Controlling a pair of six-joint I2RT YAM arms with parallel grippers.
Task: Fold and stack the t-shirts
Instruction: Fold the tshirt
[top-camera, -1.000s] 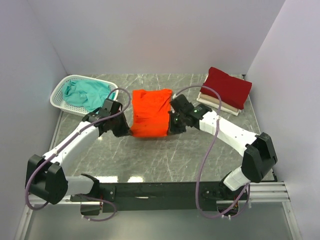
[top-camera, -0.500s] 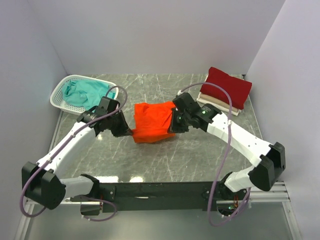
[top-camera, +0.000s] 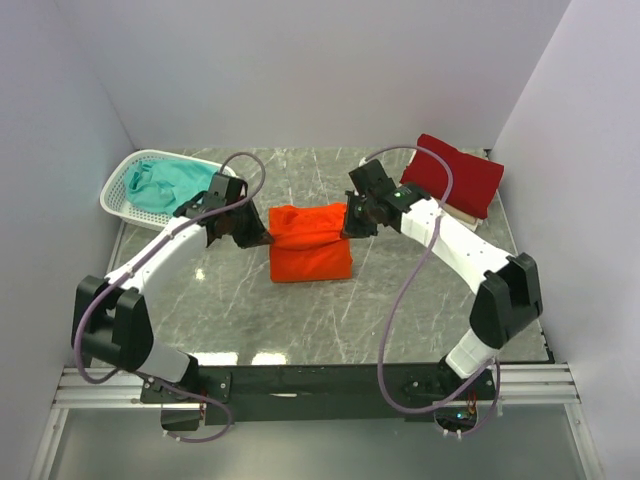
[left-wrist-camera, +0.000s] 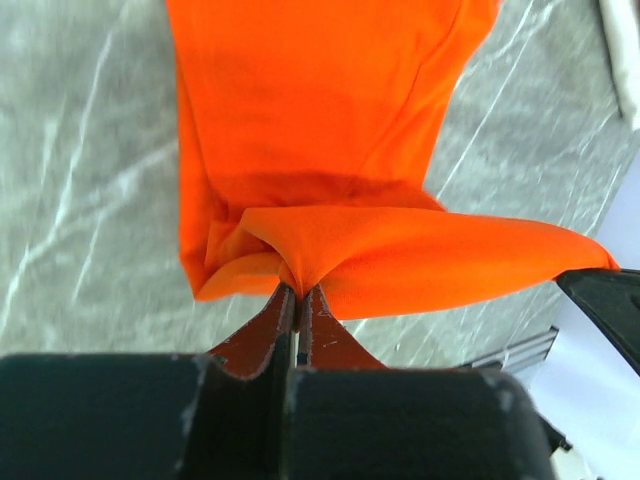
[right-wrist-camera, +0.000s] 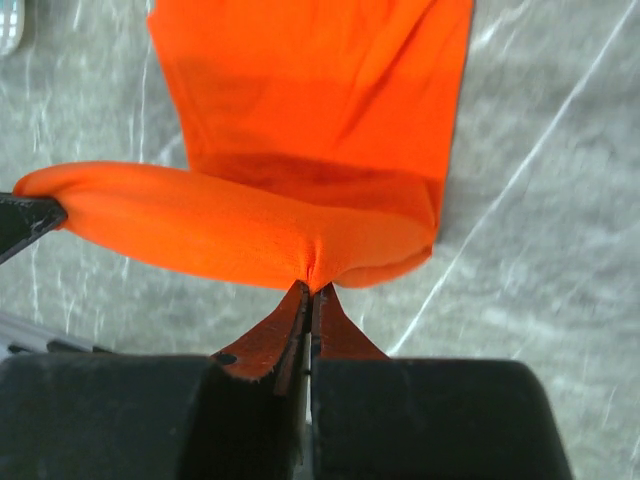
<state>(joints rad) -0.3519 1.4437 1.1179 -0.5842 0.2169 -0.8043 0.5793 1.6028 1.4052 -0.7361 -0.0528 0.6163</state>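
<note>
The bright orange t-shirt (top-camera: 311, 243) lies folded on the table's middle, its near edge lifted. My left gripper (top-camera: 262, 237) is shut on that edge's left corner; in the left wrist view the cloth (left-wrist-camera: 330, 120) bunches at my gripper (left-wrist-camera: 298, 292). My right gripper (top-camera: 350, 226) is shut on the right corner; the right wrist view shows the shirt (right-wrist-camera: 310, 110) pinched at my gripper (right-wrist-camera: 311, 290). The dark red t-shirt (top-camera: 453, 174) lies folded on the cream-white t-shirt (top-camera: 462, 214) at the back right. The teal t-shirt (top-camera: 167, 184) is crumpled in the basket.
A white lattice basket (top-camera: 119, 189) stands at the back left by the left wall. White walls close in the back and both sides. The grey marble table (top-camera: 330, 310) runs to the black rail at the near edge.
Both grippers have lifted the orange shirt's near edge and carried it toward the back, doubling the shirt over itself. The shirt now looks shorter front to back.
</note>
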